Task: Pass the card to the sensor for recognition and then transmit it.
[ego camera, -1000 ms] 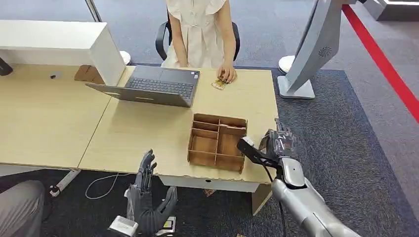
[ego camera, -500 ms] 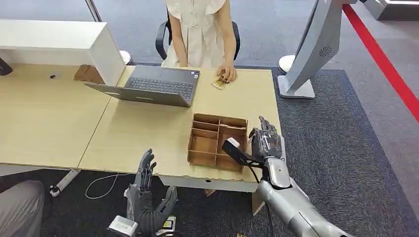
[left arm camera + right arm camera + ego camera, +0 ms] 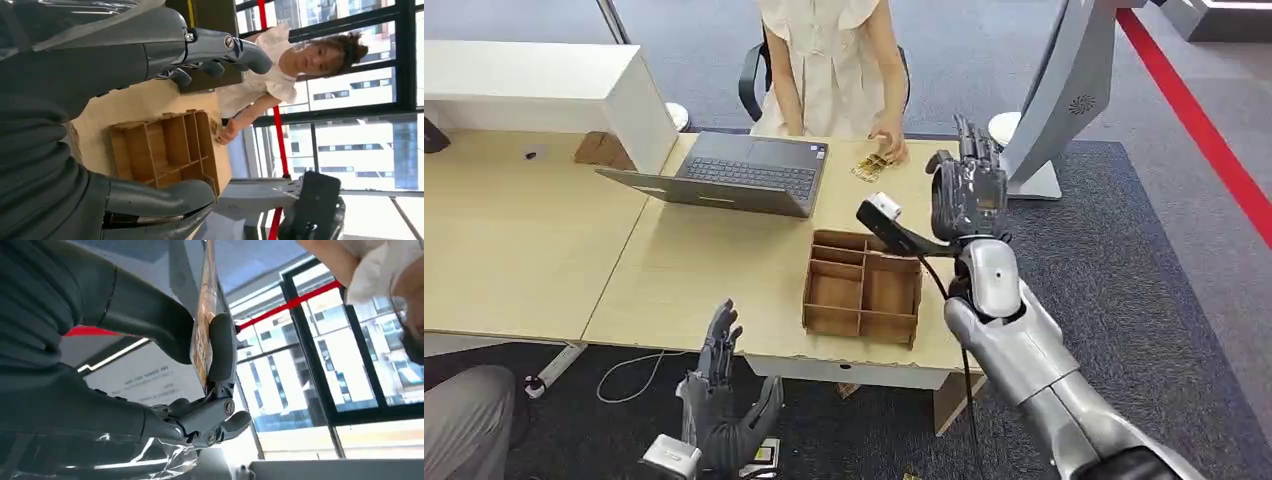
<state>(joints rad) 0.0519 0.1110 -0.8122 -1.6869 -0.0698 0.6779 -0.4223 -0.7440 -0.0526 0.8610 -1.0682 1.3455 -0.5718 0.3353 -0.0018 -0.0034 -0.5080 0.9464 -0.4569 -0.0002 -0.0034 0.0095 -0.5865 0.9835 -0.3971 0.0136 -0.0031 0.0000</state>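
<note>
Card (image 3: 202,325) sits edge-on, pinched between the thumb and fingers (image 3: 220,352) of the right hand (image 3: 969,190), raised above the far side of the bench (image 3: 724,265) near the seated person (image 3: 829,60); the left hand (image 3: 719,395) hangs low with its fingers spread and holding nothing. To do this step well, I judge the pinch should stay firm and the card's flat face be turned squarely to the sensor, which I cannot pick out. Writing on a pale panel (image 3: 145,382) is too blurred to read.
</note>
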